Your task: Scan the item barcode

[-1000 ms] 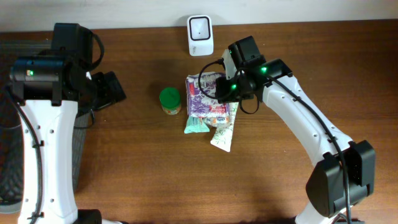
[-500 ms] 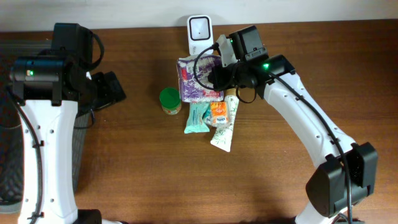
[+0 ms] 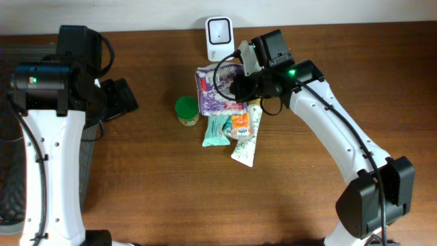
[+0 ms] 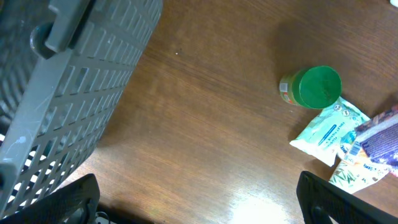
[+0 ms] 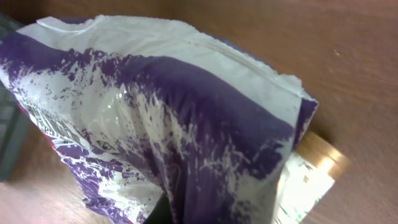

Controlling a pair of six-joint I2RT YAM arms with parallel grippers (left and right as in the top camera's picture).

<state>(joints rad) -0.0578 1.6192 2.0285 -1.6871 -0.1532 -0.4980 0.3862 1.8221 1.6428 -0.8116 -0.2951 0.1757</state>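
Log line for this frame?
right gripper: shut on purple-and-white plastic packet | white boxy barcode scanner: just beyond packet | left gripper: open, empty | phase: presenting packet to scanner

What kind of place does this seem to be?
Probably a mock shop checkout on a brown wooden table: a small white barcode scanner, a grey plastic lattice basket, and a purple-and-white plastic snack packet.

Overhead: straight down, whole tabletop (image 3: pixel 136 191). Left wrist: oblique, mid-range, basket (image 4: pixel 62 93) upper left. Right wrist: very close, purple bag (image 5: pixel 186 124) fills frame. Overhead and left wrist share green-lidded jar (image 3: pixel 186 109).
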